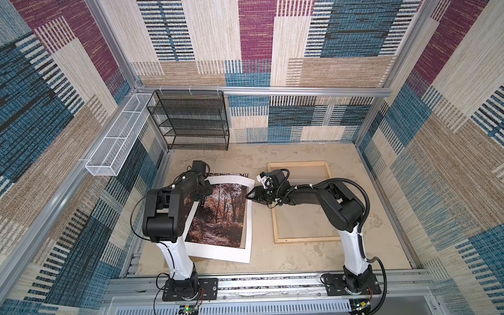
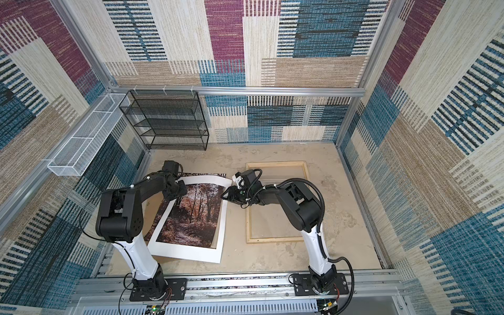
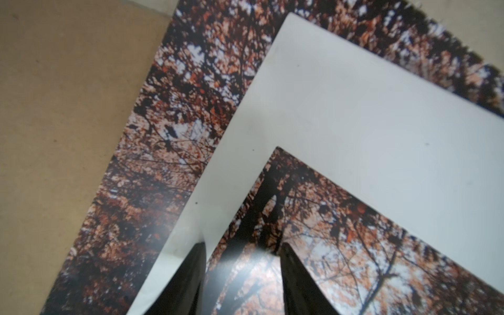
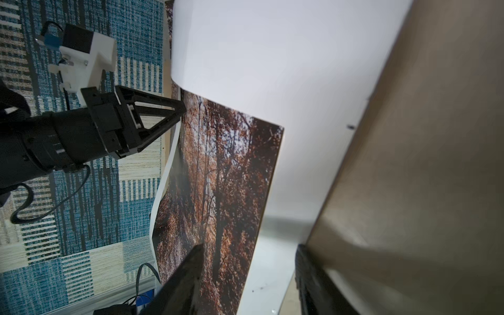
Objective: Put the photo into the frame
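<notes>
The photo [image 1: 218,215] [image 2: 191,218], an autumn forest print, lies on the left half of the table under a white mat [image 1: 218,252] with a window. Its far edge sticks out past the mat [image 3: 354,122]. The pale wood frame [image 1: 308,239] [image 2: 275,240] lies flat to the right. My left gripper [image 1: 203,200] [image 3: 242,245] is open, one finger over the mat's strip and the other over the photo [image 3: 169,136]. My right gripper [image 1: 247,197] [image 4: 249,245] is open, with the mat's raised right strip [image 4: 272,54] between the jaws.
A brown backing board [image 3: 54,109] [image 2: 150,207] lies under the photo at the left. A black mesh shelf [image 1: 191,120] stands at the back left and a white mesh basket [image 1: 117,141] hangs on the left wall. Patterned walls close three sides.
</notes>
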Robot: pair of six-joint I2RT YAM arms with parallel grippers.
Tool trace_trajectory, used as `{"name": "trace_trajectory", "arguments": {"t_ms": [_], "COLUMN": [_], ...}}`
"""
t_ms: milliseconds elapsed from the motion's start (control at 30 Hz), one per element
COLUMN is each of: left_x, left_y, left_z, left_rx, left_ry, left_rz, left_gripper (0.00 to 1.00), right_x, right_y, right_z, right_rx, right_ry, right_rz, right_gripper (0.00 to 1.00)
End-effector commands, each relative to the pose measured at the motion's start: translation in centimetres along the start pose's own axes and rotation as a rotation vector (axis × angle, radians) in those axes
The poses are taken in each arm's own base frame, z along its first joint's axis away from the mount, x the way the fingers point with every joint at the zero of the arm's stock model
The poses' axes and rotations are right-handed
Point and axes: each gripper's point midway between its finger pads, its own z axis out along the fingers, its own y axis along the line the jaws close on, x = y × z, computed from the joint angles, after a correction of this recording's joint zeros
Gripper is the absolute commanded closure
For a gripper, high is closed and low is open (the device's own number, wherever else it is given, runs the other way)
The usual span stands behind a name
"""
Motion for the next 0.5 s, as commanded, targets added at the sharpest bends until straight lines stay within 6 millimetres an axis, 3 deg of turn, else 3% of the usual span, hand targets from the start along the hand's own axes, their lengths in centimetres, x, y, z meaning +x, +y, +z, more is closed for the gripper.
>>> {"name": "trace_trajectory", "arguments": {"t_ms": [0,467], "left_x": [3.1,3.1], "left_y": [-1.0,-1.1], "left_z": [0.7,0.8], "left_rx": [0.073,0.08], "left_ry": [0.133,0.137], "left_rz": [0.012,0.018], "left_gripper": [0.53,0.53], "right_x": [-0.4,-2.8], "right_y": [1.3,2.1], "right_z": [0.3,0.8], "right_rx": [-0.069,-0.108], "right_ry": [0.003,-0.03], "right_rz": [-0.001,-0.044], "right_gripper": [0.44,0.43]}}
